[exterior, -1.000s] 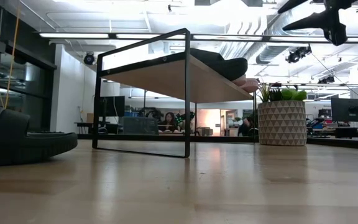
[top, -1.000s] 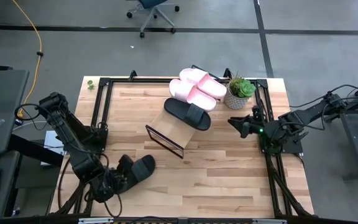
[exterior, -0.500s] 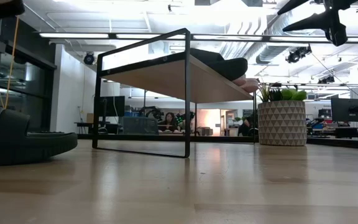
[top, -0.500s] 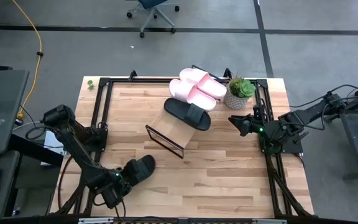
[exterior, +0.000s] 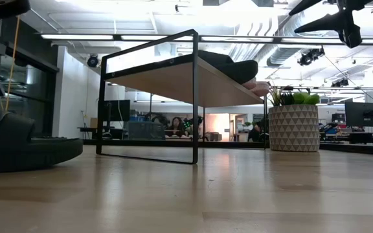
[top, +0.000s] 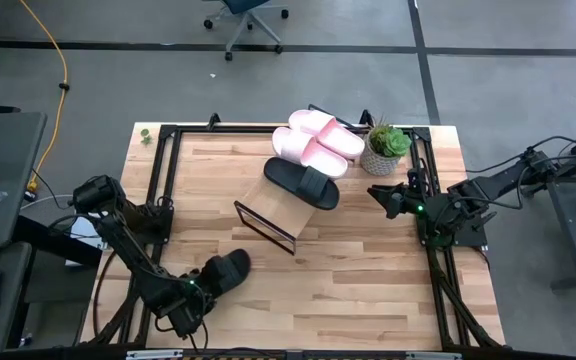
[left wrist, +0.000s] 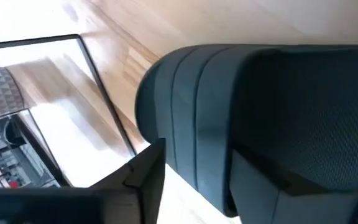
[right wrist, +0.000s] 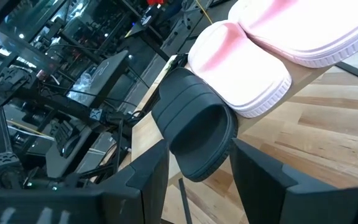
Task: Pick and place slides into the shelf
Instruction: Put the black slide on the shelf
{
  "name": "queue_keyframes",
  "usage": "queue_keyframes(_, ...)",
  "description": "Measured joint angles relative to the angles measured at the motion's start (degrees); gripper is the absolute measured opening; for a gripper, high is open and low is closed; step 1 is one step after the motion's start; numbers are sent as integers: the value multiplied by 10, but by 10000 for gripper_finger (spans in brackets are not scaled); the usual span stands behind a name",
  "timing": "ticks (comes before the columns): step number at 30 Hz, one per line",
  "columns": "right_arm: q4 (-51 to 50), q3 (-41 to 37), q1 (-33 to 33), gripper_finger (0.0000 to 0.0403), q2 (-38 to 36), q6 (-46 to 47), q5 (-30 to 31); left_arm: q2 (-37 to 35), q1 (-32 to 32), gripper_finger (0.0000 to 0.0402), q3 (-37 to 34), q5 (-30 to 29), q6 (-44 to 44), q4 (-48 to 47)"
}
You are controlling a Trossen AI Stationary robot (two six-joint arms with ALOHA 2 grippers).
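One black slide [top: 226,270] lies flat on its sole on the tabletop near the near-left corner, also at the left edge of the low view [exterior: 24,145]. My left gripper [top: 198,292] is open at that slide's near-left end. In the left wrist view [left wrist: 197,186] its fingers stand on either side of the ridged strap [left wrist: 191,118]. The slanted shelf [top: 273,205] carries the other black slide [top: 303,182] and two pink slides [top: 316,140] higher up. My right gripper [top: 383,195] waits open to the shelf's right. My left gripper stands low and tilted steeply down around the black slide's strap end [left wrist: 185,162], coming from the table's near-left. One finger [left wrist: 143,177] sits right against the slide's side; I cannot tell whether it touches. The slide rests flat on the table.
A potted plant [top: 383,148] stands right of the shelf's far end, close to the pink slides. Black frame rails [top: 158,190] run along the table's edges. Bare planks [top: 348,270] stretch between the shelf and the near edge.
My left arm has folded lower, and its gripper has moved a little toward the far edge and the right, closing in on the loose black slide's near-left end. The slide has stayed about where it was. My right arm has kept still.
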Motion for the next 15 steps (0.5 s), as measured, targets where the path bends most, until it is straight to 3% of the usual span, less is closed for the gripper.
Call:
queue_keyframes(11, 0, 0, 0, 161, 0, -1, 5, 0, 0, 15, 1, 7, 8, 20)
queue_keyframes(15, 0, 0, 0, 161, 0, -2, 8, 0, 0, 15, 1, 3, 4, 28)
